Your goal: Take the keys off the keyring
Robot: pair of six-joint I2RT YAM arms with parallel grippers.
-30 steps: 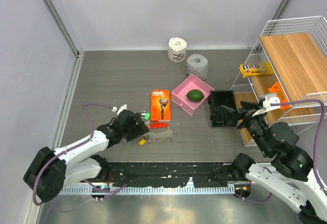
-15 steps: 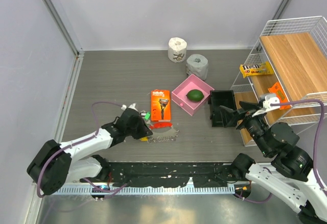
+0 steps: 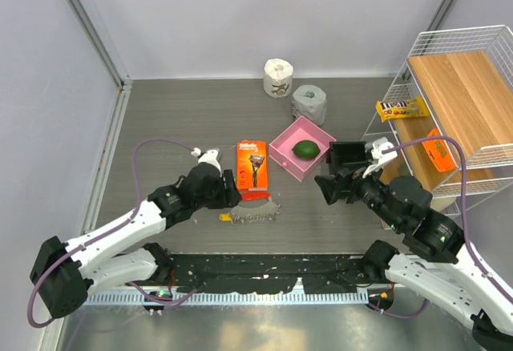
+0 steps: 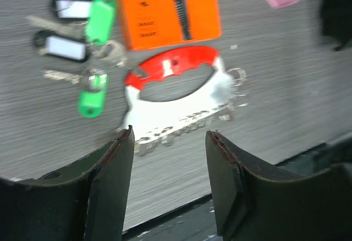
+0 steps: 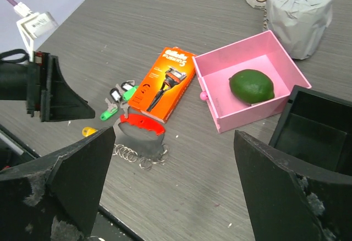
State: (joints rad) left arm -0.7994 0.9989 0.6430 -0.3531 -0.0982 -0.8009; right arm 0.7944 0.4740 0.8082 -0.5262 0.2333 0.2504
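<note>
While the left gripper (image 4: 169, 133) hangs, fingers spread, over the keyring (image 4: 175, 69), that red loop lies just beside the near edge of the orange razor box (image 4: 165, 7). The keys (image 4: 91, 37) lie by its near-left corner, and the right gripper (image 5: 173, 136), also spread, sits well right of the box.

Both the left arm (image 3: 120, 235) and the right arm (image 3: 437, 283) have white shell links between chunky black joint housings. A thin purple cable (image 3: 152, 149) loops off each. The left gripper (image 4: 169, 132) and right gripper (image 5: 175, 132) have matte black wedge-shaped fingers, the right pair flecked grey along the edges.
</note>
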